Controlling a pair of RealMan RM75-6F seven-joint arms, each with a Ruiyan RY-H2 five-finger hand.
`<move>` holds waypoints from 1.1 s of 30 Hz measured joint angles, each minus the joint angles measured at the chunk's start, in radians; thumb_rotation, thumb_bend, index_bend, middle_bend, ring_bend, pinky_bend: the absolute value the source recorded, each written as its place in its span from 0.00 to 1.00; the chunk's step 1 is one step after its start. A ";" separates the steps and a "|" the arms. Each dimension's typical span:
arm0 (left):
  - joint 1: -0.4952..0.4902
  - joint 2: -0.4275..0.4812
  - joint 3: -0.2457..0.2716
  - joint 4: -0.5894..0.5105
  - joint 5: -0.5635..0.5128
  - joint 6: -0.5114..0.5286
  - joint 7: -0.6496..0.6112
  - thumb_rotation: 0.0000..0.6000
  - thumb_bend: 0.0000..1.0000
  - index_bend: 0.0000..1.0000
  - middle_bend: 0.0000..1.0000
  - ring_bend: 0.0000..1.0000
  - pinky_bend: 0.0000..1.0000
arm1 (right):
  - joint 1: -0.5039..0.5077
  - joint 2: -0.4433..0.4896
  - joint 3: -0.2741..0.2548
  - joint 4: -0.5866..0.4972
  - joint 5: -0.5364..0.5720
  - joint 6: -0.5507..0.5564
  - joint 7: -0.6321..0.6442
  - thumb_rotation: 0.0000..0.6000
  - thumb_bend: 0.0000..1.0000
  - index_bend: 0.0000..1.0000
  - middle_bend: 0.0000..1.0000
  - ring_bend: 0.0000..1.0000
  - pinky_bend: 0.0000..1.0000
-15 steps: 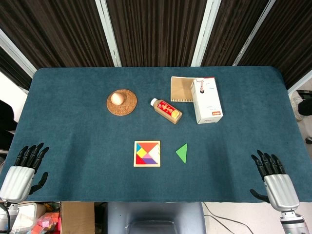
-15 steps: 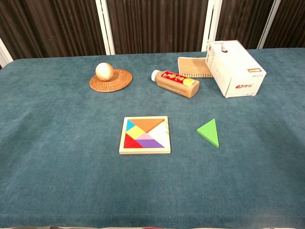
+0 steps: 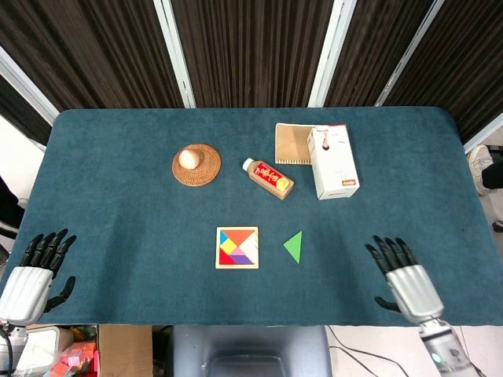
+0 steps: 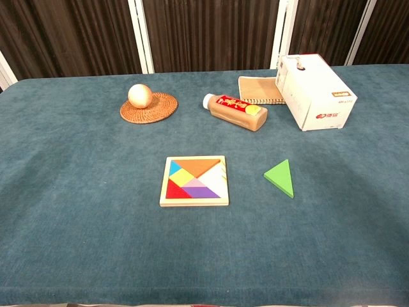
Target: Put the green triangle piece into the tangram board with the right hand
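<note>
Two hands hover at the desk's [image 3: 118, 173] near edge, holding nothing. Far left of the tangram board [image 3: 237, 247], the left hand [image 3: 31, 271] spreads its fingers. The green triangle piece [image 3: 293, 246] lies just right of the board. Further right, the right hand [image 3: 405, 276] is likewise spread.

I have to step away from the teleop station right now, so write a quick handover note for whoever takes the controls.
Left hand: open, holds nothing, near the table's left front corner.
Right hand: open, empty, over the front edge, right of the green triangle piece and not touching it.
The triangle lies flat on the cloth just right of the tangram board; the board has an empty white slot on its right side.
Done: nothing placed.
Left: pick up the triangle with the right hand and seat it in the board.
</note>
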 measured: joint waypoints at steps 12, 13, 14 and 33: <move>0.016 0.021 -0.002 0.003 0.003 0.032 -0.044 1.00 0.46 0.00 0.00 0.00 0.05 | 0.323 -0.140 0.147 -0.015 0.304 -0.377 -0.459 1.00 0.25 0.24 0.00 0.00 0.00; 0.017 0.022 -0.002 0.003 0.003 0.034 -0.045 1.00 0.46 0.00 0.00 0.00 0.05 | 0.344 -0.156 0.153 -0.001 0.334 -0.390 -0.487 1.00 0.26 0.25 0.00 0.00 0.00; 0.018 0.022 -0.002 0.004 0.002 0.037 -0.047 1.00 0.46 0.00 0.00 0.00 0.05 | 0.372 -0.178 0.159 0.020 0.370 -0.405 -0.519 1.00 0.27 0.26 0.00 0.00 0.00; 0.025 0.023 -0.006 0.008 0.001 0.047 -0.051 1.00 0.46 0.00 0.00 0.00 0.05 | 0.549 -0.344 0.111 0.237 0.544 -0.482 -0.609 1.00 0.36 0.38 0.00 0.00 0.00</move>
